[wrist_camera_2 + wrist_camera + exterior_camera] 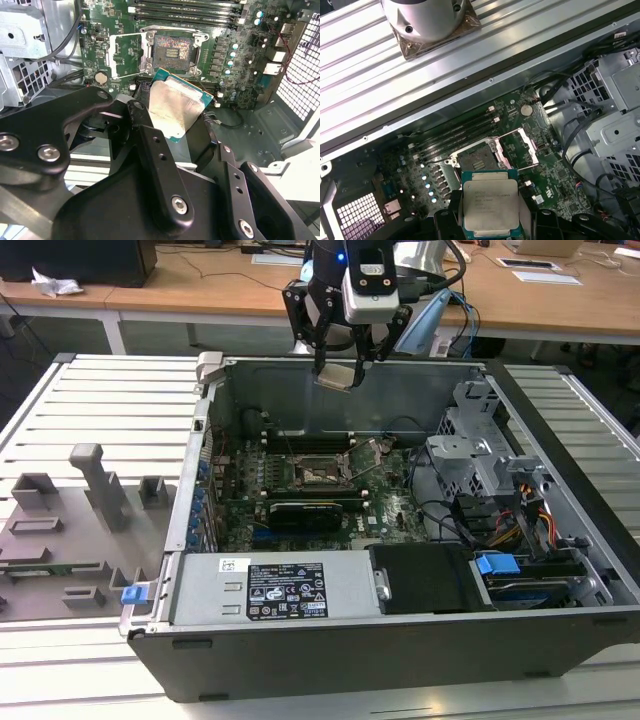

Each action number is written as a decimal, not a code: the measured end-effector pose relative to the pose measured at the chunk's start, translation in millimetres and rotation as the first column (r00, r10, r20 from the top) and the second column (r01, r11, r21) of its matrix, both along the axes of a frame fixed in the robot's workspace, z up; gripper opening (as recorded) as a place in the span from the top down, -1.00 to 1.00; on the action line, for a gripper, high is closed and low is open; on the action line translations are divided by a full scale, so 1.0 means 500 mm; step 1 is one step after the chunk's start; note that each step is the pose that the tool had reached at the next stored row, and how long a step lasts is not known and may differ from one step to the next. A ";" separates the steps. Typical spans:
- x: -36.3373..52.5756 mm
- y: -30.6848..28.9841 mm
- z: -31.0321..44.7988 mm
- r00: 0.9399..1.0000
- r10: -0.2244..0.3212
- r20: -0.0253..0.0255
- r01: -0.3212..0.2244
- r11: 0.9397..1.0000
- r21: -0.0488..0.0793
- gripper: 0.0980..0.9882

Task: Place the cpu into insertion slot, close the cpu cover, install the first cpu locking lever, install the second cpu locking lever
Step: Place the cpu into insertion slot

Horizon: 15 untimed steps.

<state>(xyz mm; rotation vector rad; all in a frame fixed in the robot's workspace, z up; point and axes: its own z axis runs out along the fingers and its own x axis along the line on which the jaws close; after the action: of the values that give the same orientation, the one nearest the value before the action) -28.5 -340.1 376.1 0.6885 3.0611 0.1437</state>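
My gripper (338, 362) is shut on the cpu (335, 375), a thin square chip with a silvery-beige face. It hangs tilted above the open computer case, near the case's far wall. In both wrist views the cpu (175, 107) (490, 205) sits between the black fingers (150, 145). The insertion slot (322, 474) (172, 49) (475, 160) lies below on the green motherboard (390, 505), dark-centred and uncovered. The cpu cover (122, 55) (524, 145), a thin silvery frame, stands swung open beside the slot.
The case's metal walls (200, 440) ring the board. A grey power supply (290, 590) fills the near side, and a drive cage (480, 455) with cables stands at the exterior view's right. A black card (305, 512) lies near the slot. A grey parts fixture (70, 520) sits outside.
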 end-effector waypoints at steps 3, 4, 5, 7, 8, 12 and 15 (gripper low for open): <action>0.000 0.000 0.000 1.000 -0.004 0.000 0.004 1.000 0.000 0.01; 0.000 0.000 0.000 1.000 -0.005 0.000 0.005 1.000 0.000 0.01; 0.000 0.000 0.000 1.000 -0.007 0.000 0.007 1.000 0.000 0.01; 0.000 0.000 0.000 1.000 -0.009 0.000 0.009 1.000 0.000 0.01; 0.000 0.000 0.000 1.000 -0.010 0.000 0.010 1.000 0.000 0.01; 0.000 0.000 0.000 1.000 -0.018 0.000 0.018 1.000 0.000 0.01; 0.000 0.000 0.000 1.000 -0.024 0.000 0.024 1.000 0.000 0.01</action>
<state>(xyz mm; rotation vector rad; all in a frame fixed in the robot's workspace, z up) -28.4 -340.1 376.2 0.7248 3.0516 0.1436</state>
